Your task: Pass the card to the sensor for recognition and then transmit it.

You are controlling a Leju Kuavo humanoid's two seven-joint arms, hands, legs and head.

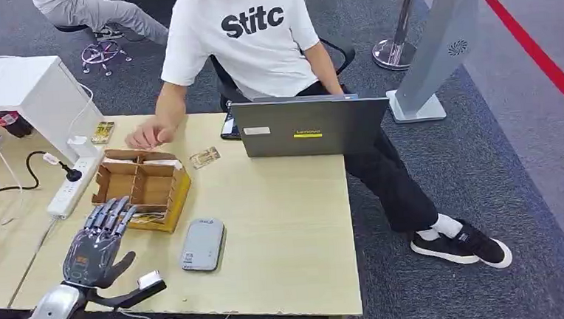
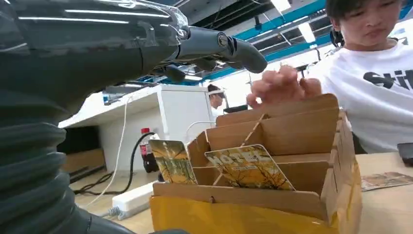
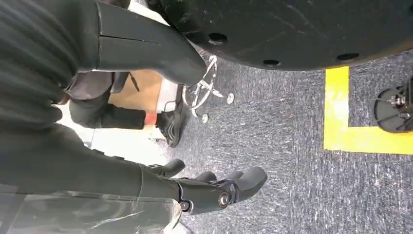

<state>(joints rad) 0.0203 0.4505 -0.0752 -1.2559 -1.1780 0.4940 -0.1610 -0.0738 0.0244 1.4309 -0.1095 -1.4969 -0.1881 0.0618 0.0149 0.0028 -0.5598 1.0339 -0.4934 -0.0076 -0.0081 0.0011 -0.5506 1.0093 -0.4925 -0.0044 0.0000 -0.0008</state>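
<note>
the left hand [image 1: 95, 241] hovers over the near edge of the cardboard box [image 1: 171, 192], fingers [image 1: 108, 213] stretched forward and apart, holding nothing. in the left wrist view a hotel card [image 2: 249, 168] stands in the box's near compartment, leaning, its long axis slanting up and its printed face toward the camera. the grey sensor [image 1: 202, 244] lies flat just beside the box. a person's hand [image 1: 144, 136] rests by the box's far side. the right hand [image 3: 214, 187] hangs over the carpet, fingers stretched out, empty.
</note>
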